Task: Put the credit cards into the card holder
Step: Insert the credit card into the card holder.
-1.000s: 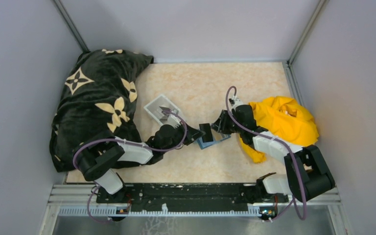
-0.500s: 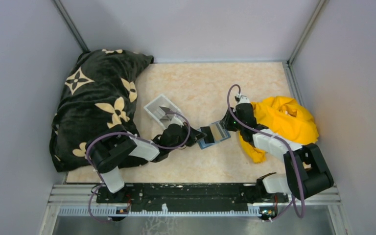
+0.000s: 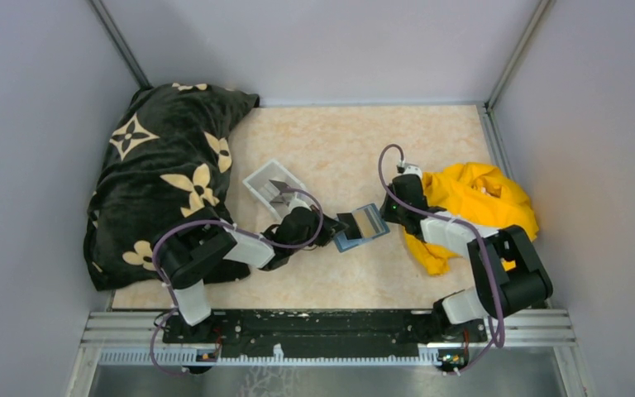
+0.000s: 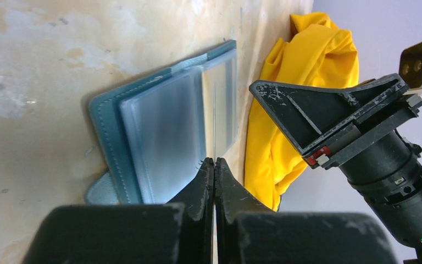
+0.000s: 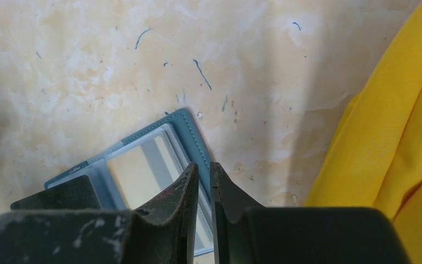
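Note:
The teal card holder [image 3: 350, 243] lies open on the table, its clear sleeves facing up [image 4: 110, 137] [image 5: 189, 129]. My left gripper [image 3: 346, 223] [image 4: 214, 160] is shut on a credit card [image 4: 214, 121], which shows edge-on and reaches over the holder. In the right wrist view a yellow-tan card with a grey stripe [image 5: 140, 173] lies at the sleeve; I cannot tell how far in it is. My right gripper [image 3: 384, 215] [image 5: 203, 165] [image 4: 253, 84] has its jaws a narrow gap apart, astride the holder's right edge.
A clear-white tray [image 3: 256, 180] behind the left arm holds a grey card [image 3: 280, 187]. A black cushion with tan flowers [image 3: 161, 178] fills the left side. A yellow cloth [image 3: 475, 203] [image 5: 395, 121] lies under the right arm.
The right jaws have narrowed and drawn back to the holder's right edge, uncovering the card. The left arm has come down with its card.

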Robot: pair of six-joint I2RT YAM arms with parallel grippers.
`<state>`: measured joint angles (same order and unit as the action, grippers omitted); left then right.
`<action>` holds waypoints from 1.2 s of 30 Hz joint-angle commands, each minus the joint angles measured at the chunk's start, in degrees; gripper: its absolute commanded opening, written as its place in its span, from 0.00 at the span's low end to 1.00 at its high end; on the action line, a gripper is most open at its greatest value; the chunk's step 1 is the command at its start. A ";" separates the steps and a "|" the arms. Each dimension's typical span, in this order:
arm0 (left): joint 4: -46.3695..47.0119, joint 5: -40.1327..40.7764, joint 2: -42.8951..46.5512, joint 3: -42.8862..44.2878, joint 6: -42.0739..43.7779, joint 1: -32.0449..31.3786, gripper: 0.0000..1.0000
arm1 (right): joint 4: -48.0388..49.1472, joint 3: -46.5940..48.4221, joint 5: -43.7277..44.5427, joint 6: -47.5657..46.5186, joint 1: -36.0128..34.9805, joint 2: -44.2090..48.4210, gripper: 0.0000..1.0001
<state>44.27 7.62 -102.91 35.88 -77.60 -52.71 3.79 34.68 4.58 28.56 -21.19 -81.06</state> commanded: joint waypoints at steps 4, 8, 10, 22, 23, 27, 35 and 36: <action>-1.97 2.57 -1.63 1.18 -1.77 -0.37 0.00 | 0.96 3.27 2.01 -0.39 0.36 -1.62 0.14; -1.72 2.84 -2.37 1.56 -1.76 -0.30 0.00 | 0.87 3.45 1.77 -0.43 0.34 -1.97 0.13; -1.10 2.69 -2.84 1.65 -1.94 -0.36 0.00 | 0.78 3.47 1.70 -0.28 0.36 -2.21 0.13; 0.71 2.05 -2.54 1.26 -1.55 -0.38 0.00 | 1.04 3.24 1.57 -0.17 0.35 -3.22 0.13; 0.45 2.07 -2.17 1.01 -1.51 -0.40 0.00 | 1.04 3.23 1.55 -0.23 0.36 -3.23 0.13; 1.12 2.34 -0.68 -0.19 -1.12 -0.47 0.00 | 1.03 3.38 1.40 -0.22 0.36 -3.66 0.13; 1.49 2.40 0.96 -0.09 0.78 -1.03 0.00 | 1.04 3.47 1.35 -0.16 0.34 -3.93 0.13; 1.48 2.33 0.88 0.02 0.89 -1.06 0.00 | 1.11 3.47 1.29 -0.11 0.36 -3.93 0.13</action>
<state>43.79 9.45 -103.68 35.94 -78.37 -53.28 3.55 35.73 5.52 28.58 -21.19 -84.86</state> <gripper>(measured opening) 0.007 0.131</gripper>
